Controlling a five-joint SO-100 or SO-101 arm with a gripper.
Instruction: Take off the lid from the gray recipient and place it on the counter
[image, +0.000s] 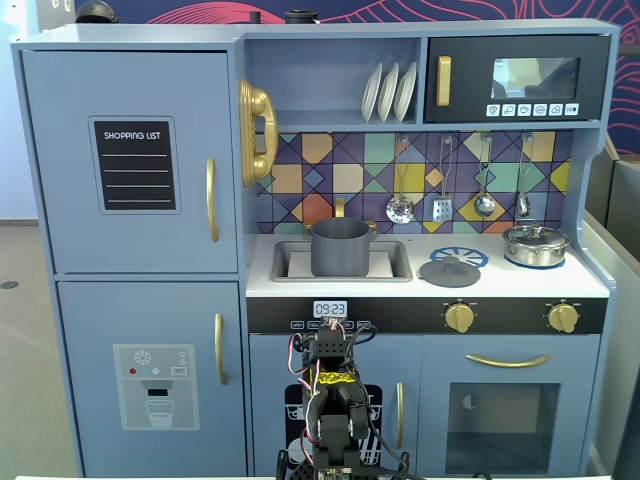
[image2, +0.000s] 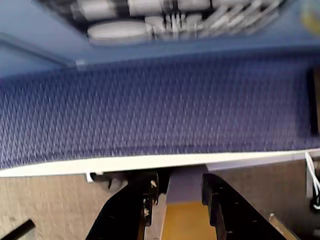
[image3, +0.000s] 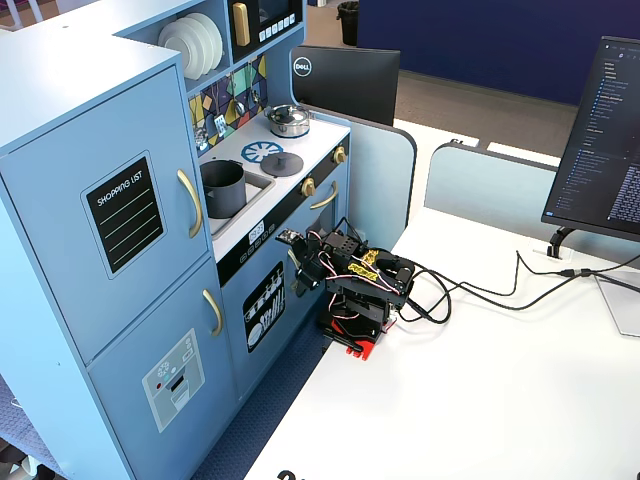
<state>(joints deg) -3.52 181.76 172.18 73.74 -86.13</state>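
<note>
The gray pot (image: 341, 247) stands upright in the sunken sink at the left of the white counter (image: 520, 283) in a fixed view, its top open; whether anything lies inside cannot be told. In the other fixed view the same pot (image3: 223, 188) sits in the sink with its dark inside showing. The gray lid (image: 449, 270) lies flat on the counter to the right of the sink, just beside the near edge of the blue printed burner (image: 459, 256), knob up, well apart from the pot. In the angled fixed view the lid (image3: 282, 164) rests near the burner, between the pot and the shiny silver pot (image3: 288, 120), which keeps its own lid on at the far right of the counter. Three white plates (image: 389, 91) stand on edge on the shelf above.

The arm (image3: 355, 285) is folded low on the white table in front of the toy kitchen, below counter height, well apart from the pot and lid. In the wrist view the gripper (image2: 179, 187) points down toward blue carpet, its two black fingers (image2: 141, 192) parted with a clear gap, and nothing is between them.
</note>
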